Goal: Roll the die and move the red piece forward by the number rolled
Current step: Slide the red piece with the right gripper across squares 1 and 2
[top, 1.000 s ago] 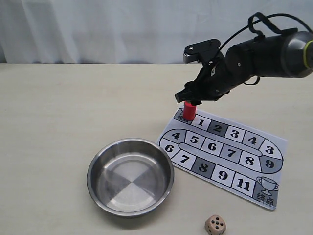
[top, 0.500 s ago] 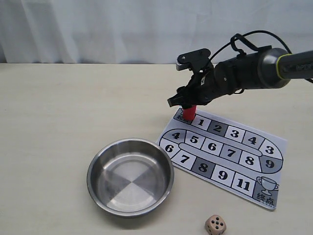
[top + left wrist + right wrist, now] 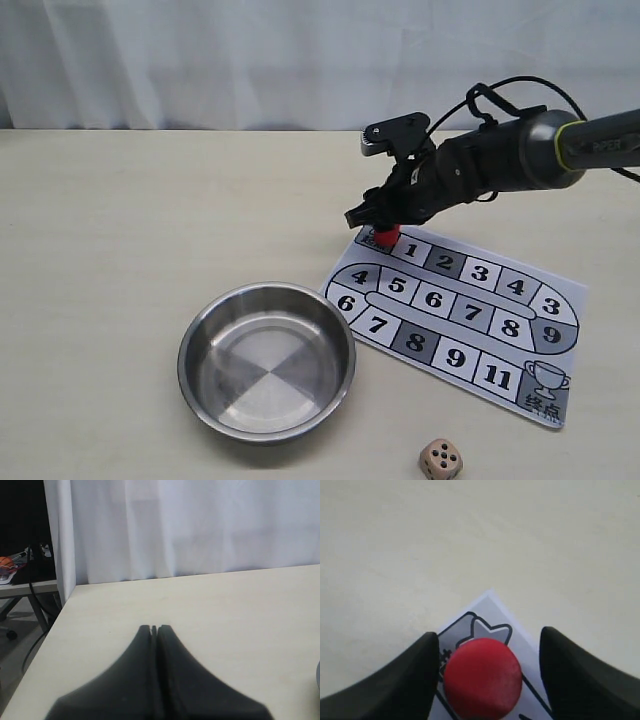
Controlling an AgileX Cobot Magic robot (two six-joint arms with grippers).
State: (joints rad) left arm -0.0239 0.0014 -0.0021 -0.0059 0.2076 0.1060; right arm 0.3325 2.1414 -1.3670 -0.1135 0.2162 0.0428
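1. Left gripper (image 3: 155,630): jaws pressed together, empty, board out of its sight.
2. Right gripper (image 3: 487,647): spread wide, straddling the red piece (image 3: 482,677), which stands upright between its fingers on the board (image 3: 432,298) start square, so the right arm's nearer.
3. Die (image 3: 440,459): off-board, well clear of that claw.

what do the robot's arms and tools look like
The right arm is a black rounded tube with a yellow-green ring, white lettering, looping black cables and a grey camera bracket. The right tool and left tool both have matte black, tapering wedge fingers.
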